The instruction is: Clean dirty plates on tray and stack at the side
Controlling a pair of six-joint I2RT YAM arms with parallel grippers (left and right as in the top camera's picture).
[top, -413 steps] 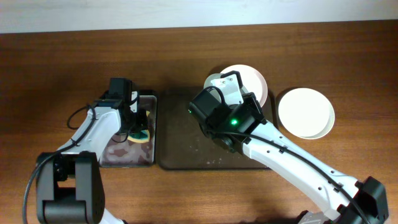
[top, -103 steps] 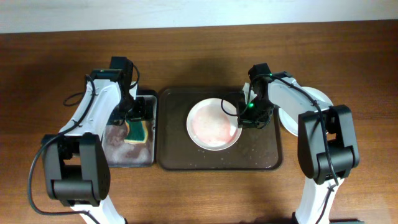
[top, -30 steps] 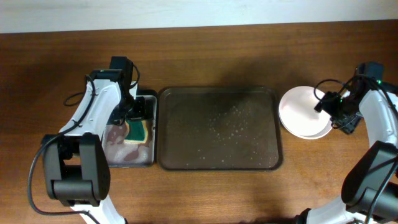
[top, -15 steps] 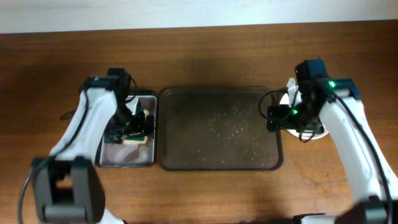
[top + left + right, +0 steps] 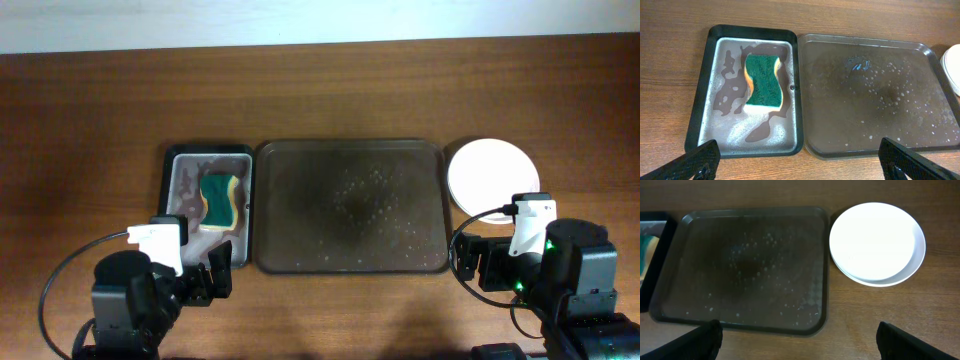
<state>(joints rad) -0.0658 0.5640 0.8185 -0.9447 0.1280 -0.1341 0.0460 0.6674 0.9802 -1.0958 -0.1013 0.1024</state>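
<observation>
The dark brown tray (image 5: 350, 205) lies in the middle of the table with nothing on it but water droplets and a wet film; it also fills part of the left wrist view (image 5: 865, 95) and the right wrist view (image 5: 745, 265). The white plates (image 5: 491, 180) sit stacked on the wood just right of the tray, clean on top (image 5: 875, 242). My left gripper (image 5: 208, 278) hangs open near the front edge, its fingers (image 5: 695, 162) spread wide over bare wood. My right gripper (image 5: 478, 265) is open too, in front of the plates, holding nothing.
A smaller black tray (image 5: 178, 165) with soapy water stands left of the brown one; a green and yellow sponge (image 5: 218, 200) lies in it (image 5: 762, 80). Bare wooden table surrounds both trays, and both arm bases sit at the front.
Both arms have pulled back to the table's front edge. The right gripper has left the plate stack and the left one has left the sponge tray. Plates and sponge have stayed put.
</observation>
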